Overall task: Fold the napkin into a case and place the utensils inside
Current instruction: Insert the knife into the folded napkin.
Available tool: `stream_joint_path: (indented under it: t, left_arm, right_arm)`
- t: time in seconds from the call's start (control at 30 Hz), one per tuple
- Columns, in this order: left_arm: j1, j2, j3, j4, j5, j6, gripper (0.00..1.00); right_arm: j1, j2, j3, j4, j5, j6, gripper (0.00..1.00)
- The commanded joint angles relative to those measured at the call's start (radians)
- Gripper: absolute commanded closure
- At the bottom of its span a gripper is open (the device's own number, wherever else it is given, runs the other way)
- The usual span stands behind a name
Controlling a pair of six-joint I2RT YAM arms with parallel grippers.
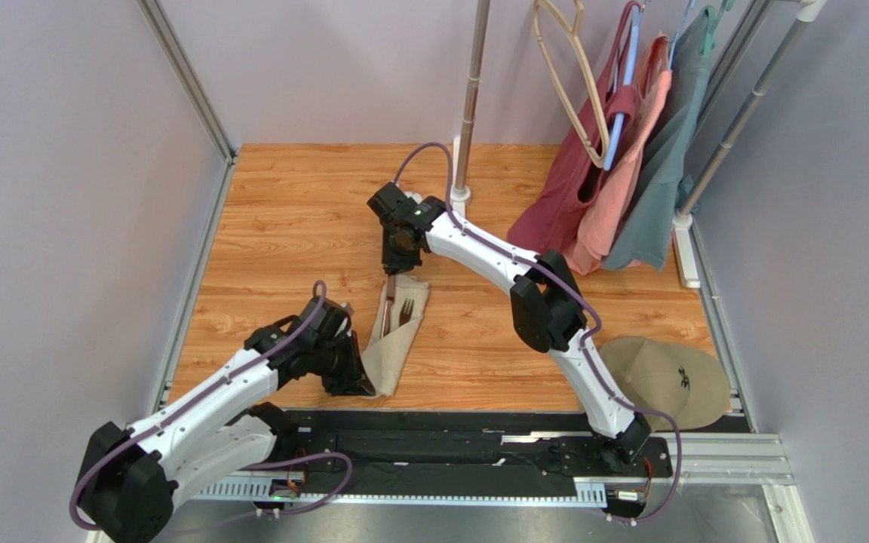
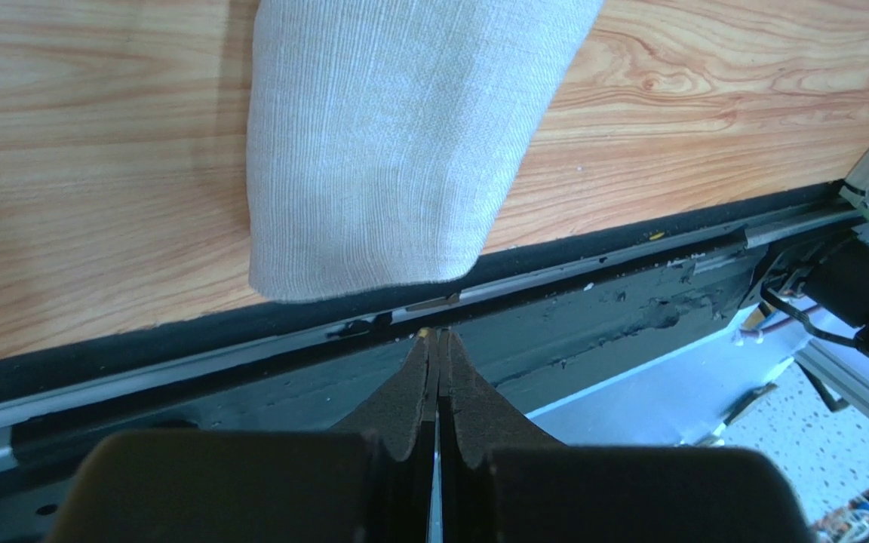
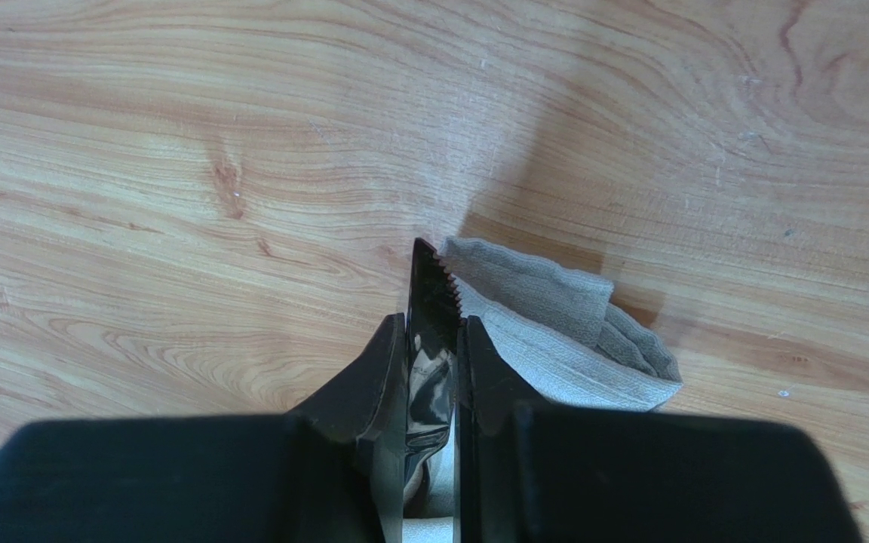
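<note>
The beige napkin lies folded into a narrow case (image 1: pixel 394 345) on the wooden table, its open end pointing away from the arms. A dark fork (image 1: pixel 406 311) sticks out of that opening. My right gripper (image 1: pixel 397 266) hovers over the opening, shut on a dark knife (image 3: pixel 430 283) whose serrated blade juts past the fingertips (image 3: pixel 388 351). The case's mouth (image 3: pixel 552 328) lies just right of the blade. My left gripper (image 2: pixel 437 339) is shut on nothing, just short of the case's closed near end (image 2: pixel 394 147).
A black rail (image 2: pixel 632 306) runs along the table's near edge below the case. A tan cap (image 1: pixel 660 379) lies at the front right. Maroon, salmon and grey-teal garments (image 1: pixel 620 170) hang at the back right beside a metal pole (image 1: pixel 470 102).
</note>
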Motion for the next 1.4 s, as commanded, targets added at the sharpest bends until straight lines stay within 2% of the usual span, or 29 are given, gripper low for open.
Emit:
stream_joint_path:
  t: [0.0, 0.13, 0.7, 0.93, 1.37]
  left_arm:
    - [-0.003, 0.100, -0.017, 0.108, 0.067, -0.052, 1.00]
    - [-0.010, 0.169, -0.034, 0.200, 0.061, -0.063, 1.00]
    - [-0.012, 0.321, -0.057, 0.338, 0.012, -0.046, 1.00]
    - [-0.012, 0.386, -0.049, 0.371, 0.004, -0.040, 1.00]
    - [-0.012, 0.395, -0.050, 0.374, -0.019, -0.040, 1.00]
  right_arm:
    - [-0.005, -0.065, -0.012, 0.019, -0.018, 0.014, 1.00]
    - [-0.006, -0.059, -0.007, 0.013, -0.023, 0.020, 1.00]
    - [-0.003, -0.075, -0.035, -0.076, -0.052, 0.040, 1.00]
    - [0.014, -0.103, -0.075, -0.067, -0.054, 0.051, 1.00]
    - [0.055, -0.118, -0.135, -0.056, -0.092, 0.063, 1.00]
